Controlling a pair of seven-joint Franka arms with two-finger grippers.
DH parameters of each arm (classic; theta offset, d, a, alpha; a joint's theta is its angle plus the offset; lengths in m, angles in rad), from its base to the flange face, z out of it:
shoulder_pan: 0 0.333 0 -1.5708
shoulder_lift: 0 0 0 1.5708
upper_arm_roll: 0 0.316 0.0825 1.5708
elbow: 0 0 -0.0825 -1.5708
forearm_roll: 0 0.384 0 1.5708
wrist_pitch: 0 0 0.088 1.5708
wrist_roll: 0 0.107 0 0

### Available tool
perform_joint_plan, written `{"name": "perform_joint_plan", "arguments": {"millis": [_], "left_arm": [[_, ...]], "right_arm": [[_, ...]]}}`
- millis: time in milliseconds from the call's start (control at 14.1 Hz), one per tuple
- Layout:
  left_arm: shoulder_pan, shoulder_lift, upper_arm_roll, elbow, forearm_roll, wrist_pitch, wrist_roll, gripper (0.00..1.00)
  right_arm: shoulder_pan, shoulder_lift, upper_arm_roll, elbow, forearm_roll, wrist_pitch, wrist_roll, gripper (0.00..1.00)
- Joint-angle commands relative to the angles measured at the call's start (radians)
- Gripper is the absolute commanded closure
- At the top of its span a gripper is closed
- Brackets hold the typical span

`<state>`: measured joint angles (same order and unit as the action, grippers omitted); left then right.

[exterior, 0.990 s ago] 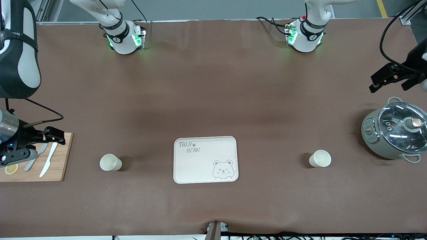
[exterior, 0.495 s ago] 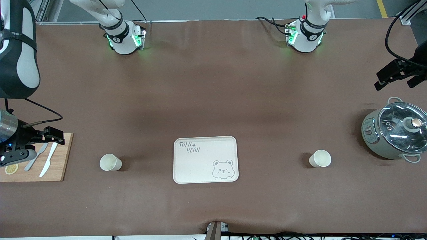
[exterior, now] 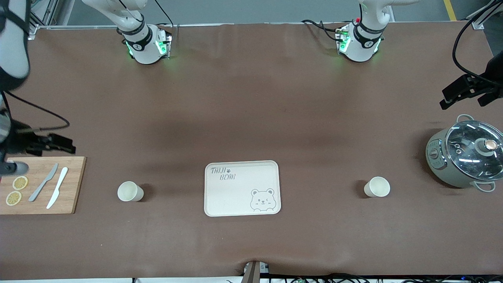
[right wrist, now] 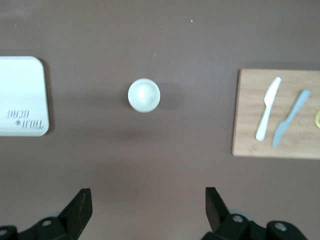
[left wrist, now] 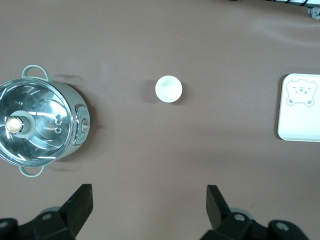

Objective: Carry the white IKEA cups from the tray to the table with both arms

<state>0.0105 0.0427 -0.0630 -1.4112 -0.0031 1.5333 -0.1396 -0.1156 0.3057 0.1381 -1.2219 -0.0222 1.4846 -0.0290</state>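
Cups already off the tray point(exterior: 241, 188): one white cup point(exterior: 130, 192) stands upright on the table point(exterior: 251, 118) toward the right arm's end, between tray and wooden cutting board point(exterior: 74, 184); the other white cup point(exterior: 377, 187) stands toward the left arm's end, between tray and lidded pot point(exterior: 465, 157). Tray bare, bear drawing and lettering uncovered. Right gripper point(exterior: 53, 143) hangs above the table at the board's upper edge, jaws wide and holding nothing; left gripper point(exterior: 465, 92) hangs over the table's end above the pot, jaws likewise wide and empty. Judged stage: placing done, both arms clear of the cups. Next move calls only for parking the arms, no further grasp needed
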Motion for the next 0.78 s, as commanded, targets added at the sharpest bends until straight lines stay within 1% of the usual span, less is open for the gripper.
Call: {"name": "perform_joint_plan", "arguments": {"millis": [0,212,283,707], "left_arm": [[0.009,0.011,-0.003,0.029,-0.005,-0.022,0.015,0.0],[0.008,0.016,-0.003,0.029,-0.005,-0.022,0.014,0.0],[0.009,0.016,-0.003,0.029,-0.005,-0.022,0.017,0.0],[0.009,0.023,-0.003,0.028,-0.005,-0.022,0.014,0.0]], "right_arm": [[-0.018,-0.196,0.002,-0.199,-0.005,0.012,0.02,0.0],[-0.033,-0.414,0.003,-0.5,-0.002,0.175,0.023,0.0],[-0.033,-0.43,0.003,-0.519,-0.001,0.18,0.026,0.0],[-0.038,-0.43,0.003,-0.516,0.005,0.178,0.03,0.0]]}}
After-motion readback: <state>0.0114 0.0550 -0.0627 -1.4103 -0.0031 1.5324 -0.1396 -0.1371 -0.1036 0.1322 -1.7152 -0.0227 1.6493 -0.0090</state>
